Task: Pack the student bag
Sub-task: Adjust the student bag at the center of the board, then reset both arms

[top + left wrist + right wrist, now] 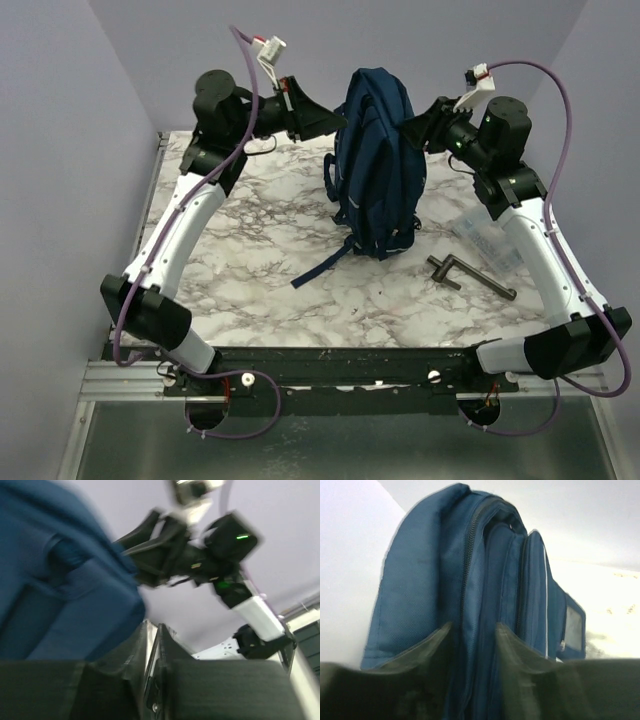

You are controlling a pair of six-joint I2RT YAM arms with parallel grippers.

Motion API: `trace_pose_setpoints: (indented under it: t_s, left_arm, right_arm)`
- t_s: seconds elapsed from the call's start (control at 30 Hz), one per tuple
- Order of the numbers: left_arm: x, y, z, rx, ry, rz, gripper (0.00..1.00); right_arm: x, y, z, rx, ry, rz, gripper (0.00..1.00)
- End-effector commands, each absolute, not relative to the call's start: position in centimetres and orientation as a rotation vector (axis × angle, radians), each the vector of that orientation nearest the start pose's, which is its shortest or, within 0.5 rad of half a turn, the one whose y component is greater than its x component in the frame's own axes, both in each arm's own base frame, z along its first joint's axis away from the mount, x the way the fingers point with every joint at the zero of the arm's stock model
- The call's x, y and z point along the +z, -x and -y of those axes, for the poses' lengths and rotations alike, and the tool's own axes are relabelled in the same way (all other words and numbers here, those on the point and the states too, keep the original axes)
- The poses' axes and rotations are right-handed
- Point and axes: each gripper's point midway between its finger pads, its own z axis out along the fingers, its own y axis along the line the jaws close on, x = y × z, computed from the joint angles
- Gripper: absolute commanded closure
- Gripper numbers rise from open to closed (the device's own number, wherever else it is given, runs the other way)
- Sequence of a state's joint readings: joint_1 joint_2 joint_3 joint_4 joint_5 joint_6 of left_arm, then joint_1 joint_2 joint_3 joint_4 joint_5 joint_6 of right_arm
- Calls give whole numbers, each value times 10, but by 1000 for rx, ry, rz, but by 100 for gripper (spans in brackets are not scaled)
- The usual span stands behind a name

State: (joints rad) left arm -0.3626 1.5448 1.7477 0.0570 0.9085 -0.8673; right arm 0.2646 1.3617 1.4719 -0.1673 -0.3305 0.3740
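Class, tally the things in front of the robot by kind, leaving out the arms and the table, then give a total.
Backpack: 1
Dark metal tool: 1
Clear plastic pouch: 1
Total: 3

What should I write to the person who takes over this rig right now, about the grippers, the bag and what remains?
Left gripper: pressed to the student bag near its top; view blurred, grip unclear.
Right gripper: partly open around a fabric fold of the bag.
Bag: upright, mid-back of the table, straps trailing forward.
Done: nothing visibly packed.
To do: metal crank and clear plastic case lie outside the bag, near the right arm.
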Motion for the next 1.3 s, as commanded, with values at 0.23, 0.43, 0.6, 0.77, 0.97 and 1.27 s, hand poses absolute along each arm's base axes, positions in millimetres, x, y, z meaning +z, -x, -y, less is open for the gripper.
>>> trace_pose_setpoints:
  t_s: [0.23, 0.43, 0.6, 0.77, 0.97, 1.27]
  left_arm:
    - [423, -342, 316, -1518, -533, -1677, 53]
    - [414, -333, 319, -1472, -567, -1690, 47]
    - [410, -331, 313, -1411, -564, -1704, 41]
    - [411, -326, 307, -1378, -566, -1703, 38]
    - [413, -325, 310, -1384, -575, -1704, 37]
    - [421, -312, 305, -1355, -596, -1683, 35]
  right_arm:
    - [427, -388, -170, 672, 165, -1807, 10]
    - [430, -358, -161, 698, 131, -1744, 0]
    - [449, -347, -145, 630, 89, -1702, 0]
    - [468, -335, -142, 623, 105, -1664, 0]
    - [449, -353, -136, 569, 66, -1673, 0]
    - [456, -361, -138, 581, 48, -1652, 0]
